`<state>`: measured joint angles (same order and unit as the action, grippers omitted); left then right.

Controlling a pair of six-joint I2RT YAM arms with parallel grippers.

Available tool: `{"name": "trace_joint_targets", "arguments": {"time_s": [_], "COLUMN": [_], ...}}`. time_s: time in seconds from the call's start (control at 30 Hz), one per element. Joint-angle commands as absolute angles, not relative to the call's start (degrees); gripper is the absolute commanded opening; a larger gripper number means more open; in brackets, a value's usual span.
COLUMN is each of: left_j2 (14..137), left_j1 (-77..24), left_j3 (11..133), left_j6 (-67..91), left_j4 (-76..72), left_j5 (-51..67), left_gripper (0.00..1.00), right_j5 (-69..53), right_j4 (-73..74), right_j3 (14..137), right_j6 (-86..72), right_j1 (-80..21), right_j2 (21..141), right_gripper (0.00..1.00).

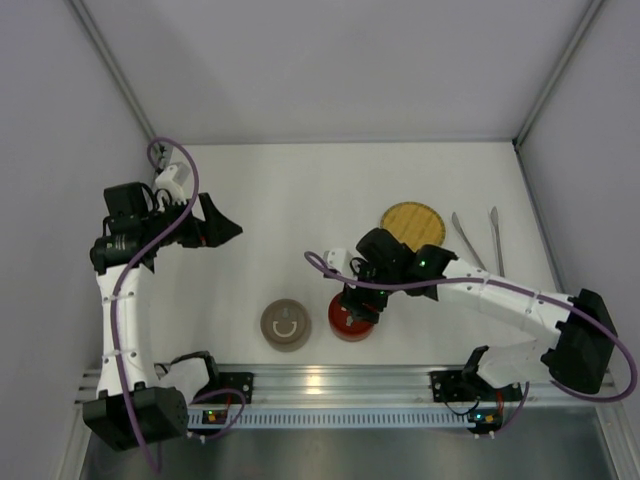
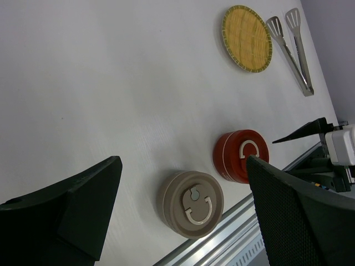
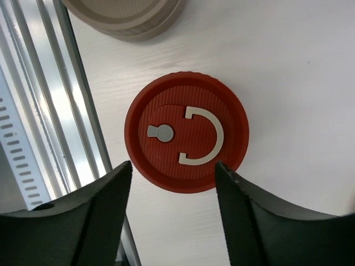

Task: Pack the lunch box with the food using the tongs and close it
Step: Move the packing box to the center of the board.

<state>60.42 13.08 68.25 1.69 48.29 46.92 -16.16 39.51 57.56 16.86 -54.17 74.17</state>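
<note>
A round red lunch box tin (image 3: 186,138) with its lid on stands near the table's front rail, also seen in the top view (image 1: 349,328) and the left wrist view (image 2: 240,155). My right gripper (image 3: 173,166) hangs open just above it, nothing between its fingers (image 1: 357,300). The grey metal tongs (image 1: 467,241) lie at the right beside a bare yellow woven plate (image 1: 412,222), both also in the left wrist view (image 2: 303,84) (image 2: 247,37). My left gripper (image 1: 225,230) is raised at the left, wide open and empty (image 2: 184,166). The food is out of view.
A beige round tin (image 1: 286,324) of the same make, lid on, stands left of the red one (image 2: 191,204) (image 3: 125,16). The aluminium rail (image 1: 330,378) runs along the front edge. Grey walls close in the back and both sides.
</note>
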Motion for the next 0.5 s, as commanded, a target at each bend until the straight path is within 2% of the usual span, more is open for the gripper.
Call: {"name": "trace_joint_targets", "arguments": {"time_s": [0.0, 0.13, 0.17, 0.27, 0.33, 0.47], "left_j2": [59.1, 58.8, 58.8, 59.0, 59.1, 60.4], "left_j1": [13.5, 13.4, 13.5, 13.5, 13.4, 13.5], "left_j3": [69.8, 69.9, 69.9, 69.7, 69.2, 69.0], "left_j6": [0.9, 0.7, 0.7, -1.2, -2.5, -10.0], "left_j4": [48.8, 49.1, 49.1, 49.7, 50.2, 53.0], "left_j5": [48.0, 47.8, 48.2, 48.0, 46.2, 42.8], "left_gripper": [0.98, 0.98, 0.98, 0.98, 0.98, 0.98], "right_j5": [-13.8, -17.2, -17.5, -16.2, -15.8, -14.2], "right_j4": [40.4, 41.8, 41.9, 41.6, 41.2, 40.3], "right_j3": [61.4, 62.1, 62.0, 61.3, 61.4, 62.4], "right_j6": [19.1, 19.2, 19.4, 19.3, 18.0, 16.4], "right_j1": [-53.5, -53.3, -53.4, -53.0, -50.8, -42.3], "right_j2": [71.5, 70.8, 70.7, 70.1, 68.4, 65.0], "right_gripper": [0.58, 0.37, 0.26, 0.03, 0.02, 0.12]}}
